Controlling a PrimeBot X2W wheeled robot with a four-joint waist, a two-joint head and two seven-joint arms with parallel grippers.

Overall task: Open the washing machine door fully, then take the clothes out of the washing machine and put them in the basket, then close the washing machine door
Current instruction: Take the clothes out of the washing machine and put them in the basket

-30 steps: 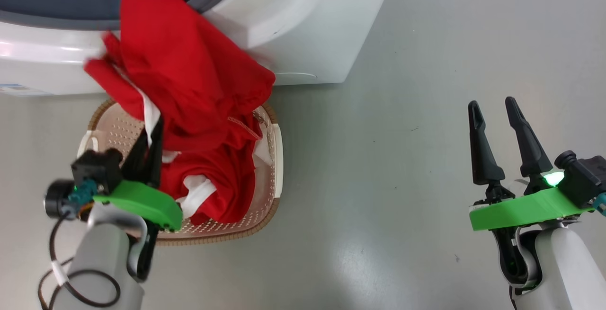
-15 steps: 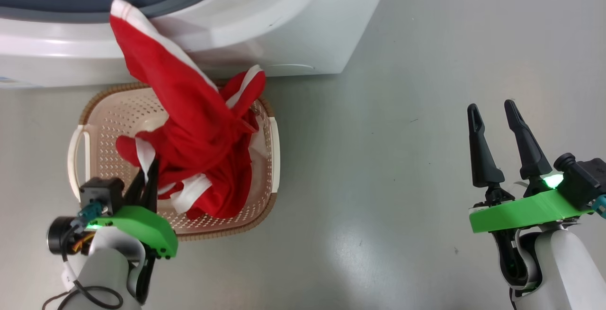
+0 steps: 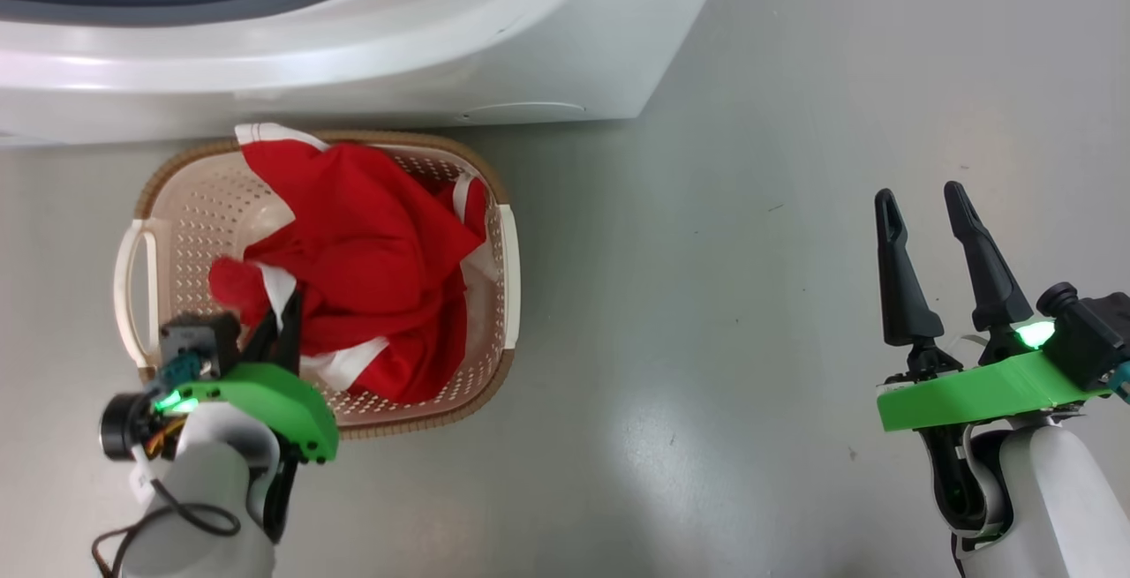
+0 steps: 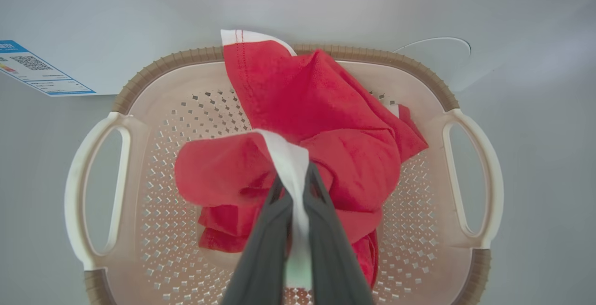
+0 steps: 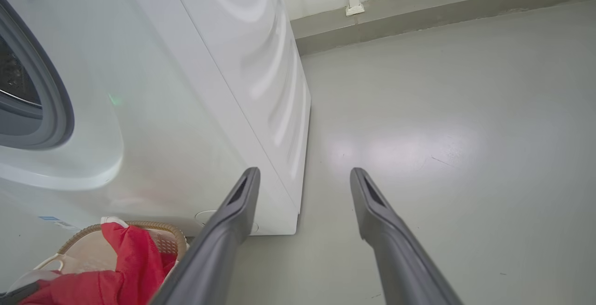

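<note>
The red clothes (image 3: 371, 251) with white bands lie heaped in the cream basket (image 3: 181, 181), one white-edged corner draped over its far brown rim. My left gripper (image 3: 284, 324) hangs over the basket's near side, shut on a white band of the clothes (image 4: 326, 109); the band is pinched between the fingers (image 4: 295, 184). The white washing machine (image 3: 353, 57) stands just behind the basket (image 4: 158, 65), its grey gasket (image 5: 56, 109) showing. The washing machine door is out of view. My right gripper (image 3: 921, 198) is open over bare floor, far right, holding nothing.
Grey floor (image 3: 706, 296) stretches right of the basket and machine. A blue label (image 4: 37, 70) sits low on the machine front. A wall base (image 5: 419, 11) runs behind the machine. The right gripper (image 5: 305, 174) points past the machine's corner.
The red clothes have come out of the machine's opening and down into the basket, carried by my left gripper, which moved down and back. The right arm has stayed put.
</note>
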